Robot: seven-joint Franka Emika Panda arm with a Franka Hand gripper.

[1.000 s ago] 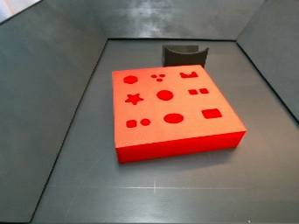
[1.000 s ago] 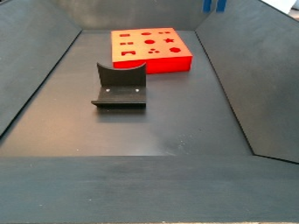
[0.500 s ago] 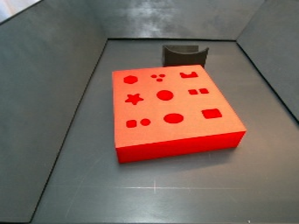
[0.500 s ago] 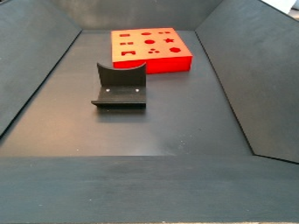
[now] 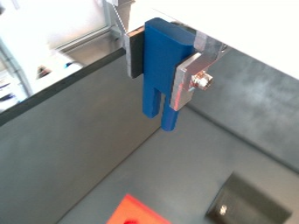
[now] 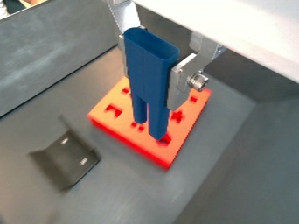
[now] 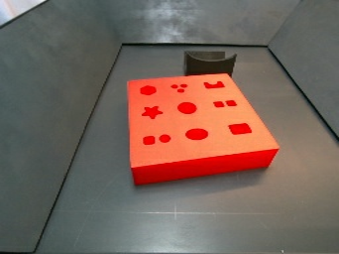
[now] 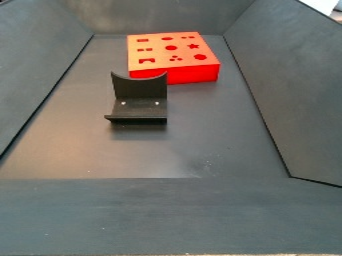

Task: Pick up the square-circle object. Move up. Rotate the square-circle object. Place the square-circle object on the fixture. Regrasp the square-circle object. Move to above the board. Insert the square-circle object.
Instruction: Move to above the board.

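1. Between the silver fingers (image 5: 187,80) of the gripper (image 5: 163,66) we saw the square-circle object (image 5: 162,74), a blue stepped peg; the plates pressed on its two sides, so the claw was clenched on it, with the peg's narrower end hanging free below the fingertips.
2. Only the wrist views showed the gripper (image 6: 158,74) and the square-circle object (image 6: 149,83); both were out of frame in both side views, so we could not place the arm from there.
3. From a wrist view the peg hung well above the board (image 6: 122,131), apart from it, and its lower end covered part of the board's top, hiding some cutouts.
4. We saw the board (image 7: 199,129) whole in a side view, a red-orange slab with darker star, circle, oval and square cutouts, filling the middle of the floor.
5. At about 12 o'clock from the board in that view stood the fixture (image 7: 209,62), its lower part cut off by the board's far edge.
6. On the dark floor in a side view the fixture (image 8: 136,97) showed fully, an L-shaped bracket on a base plate, with the board (image 8: 174,55) near it at 1 o'clock, not touching.
7. The upper part of the gripper was cut off by the frame edge in both wrist views.
8. The fixture (image 6: 68,157) also showed in a wrist view, beside the board and apart from the peg.
9. A dark patch in a wrist view was too cropped to name.
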